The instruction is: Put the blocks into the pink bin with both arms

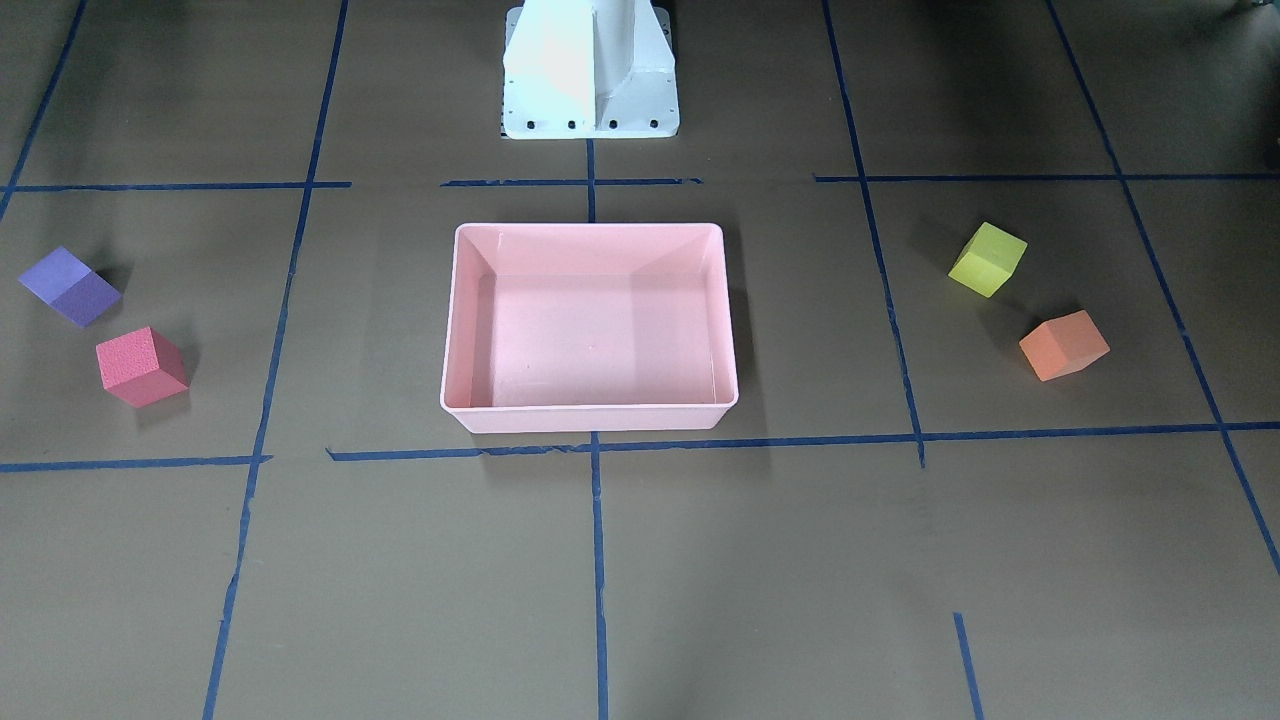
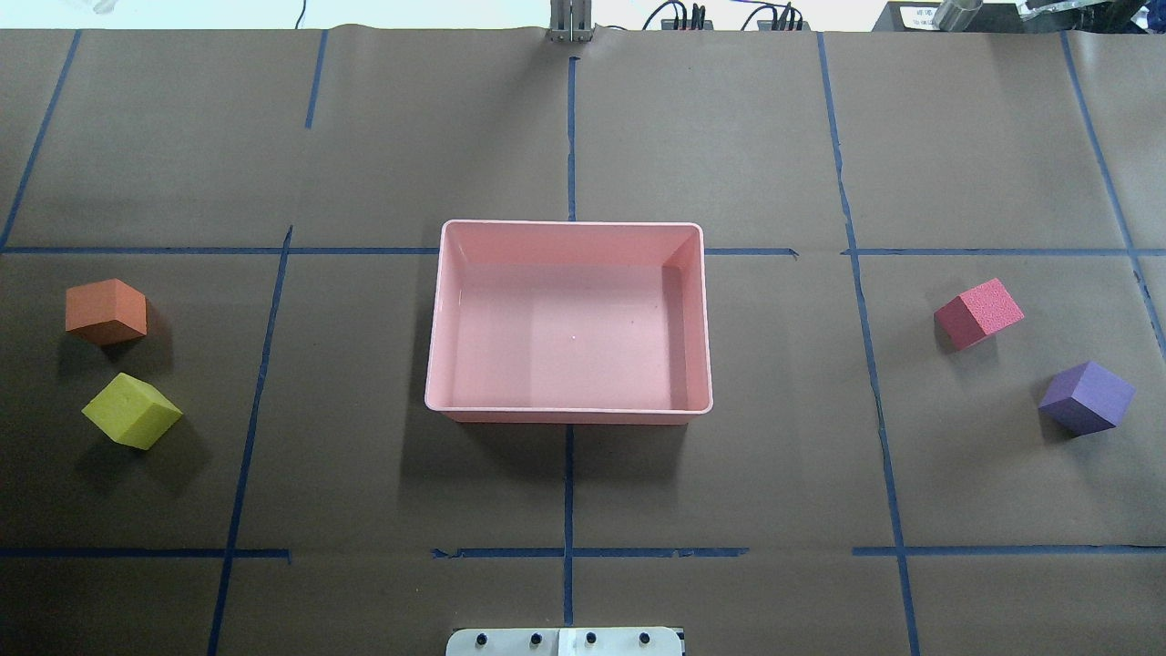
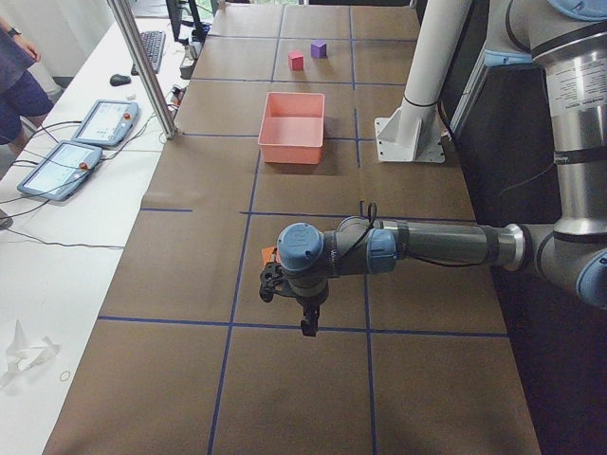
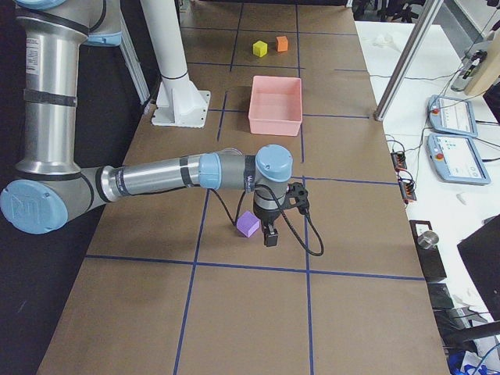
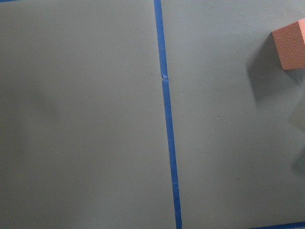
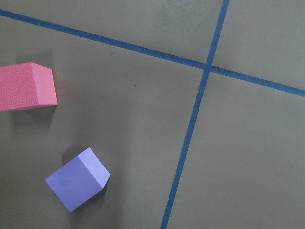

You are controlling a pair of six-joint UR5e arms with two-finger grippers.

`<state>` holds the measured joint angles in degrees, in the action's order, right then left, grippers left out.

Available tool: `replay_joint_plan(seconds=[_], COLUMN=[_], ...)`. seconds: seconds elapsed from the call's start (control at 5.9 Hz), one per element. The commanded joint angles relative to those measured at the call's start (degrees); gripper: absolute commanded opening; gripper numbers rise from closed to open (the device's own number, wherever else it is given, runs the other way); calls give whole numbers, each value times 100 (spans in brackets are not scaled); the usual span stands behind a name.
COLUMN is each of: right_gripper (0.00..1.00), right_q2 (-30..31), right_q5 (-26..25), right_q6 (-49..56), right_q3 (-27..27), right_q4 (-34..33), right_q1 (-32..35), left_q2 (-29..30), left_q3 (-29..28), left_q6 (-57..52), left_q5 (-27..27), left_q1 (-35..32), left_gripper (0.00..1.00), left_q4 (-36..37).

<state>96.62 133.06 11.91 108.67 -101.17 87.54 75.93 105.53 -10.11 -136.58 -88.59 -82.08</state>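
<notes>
The pink bin (image 2: 569, 416) sits mid-table. Seen from overhead, the orange block (image 2: 107, 311) and yellow-green block (image 2: 132, 411) lie at its nine o'clock, and the red-pink block (image 2: 978, 312) and purple block (image 2: 1087, 397) at its three. My left gripper (image 3: 305, 318) hangs near the orange block, my right gripper (image 4: 270, 234) near the purple. I cannot tell how wide either is.
</notes>
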Motion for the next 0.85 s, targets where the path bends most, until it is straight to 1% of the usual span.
replay_joint_plan(seconds=[0.0, 0.17, 0.34, 0.51, 0.68], right_gripper=[100, 100, 100, 100, 100], right_q2=[-38, -169, -945, -1126, -1172], right_q5=[78, 410, 405, 257, 264], right_q6=[22, -4, -13, -117, -736], right_q3=[22, 75, 67, -134, -571], right_q4=[-8, 1, -17, 70, 793], right_q1=[0, -113, -645, -1129, -1256], left_q2=[-17, 44, 27, 27, 27], left_q3=[12, -23, -6, 3, 3], left_q6=[-9, 0, 0, 0, 0], left_q5=[61, 35, 18, 9, 9], left_q1=[0, 9, 9, 9, 0], left_gripper=[100, 100, 100, 100, 100], left_q4=[-53, -45, -28, -36, -45])
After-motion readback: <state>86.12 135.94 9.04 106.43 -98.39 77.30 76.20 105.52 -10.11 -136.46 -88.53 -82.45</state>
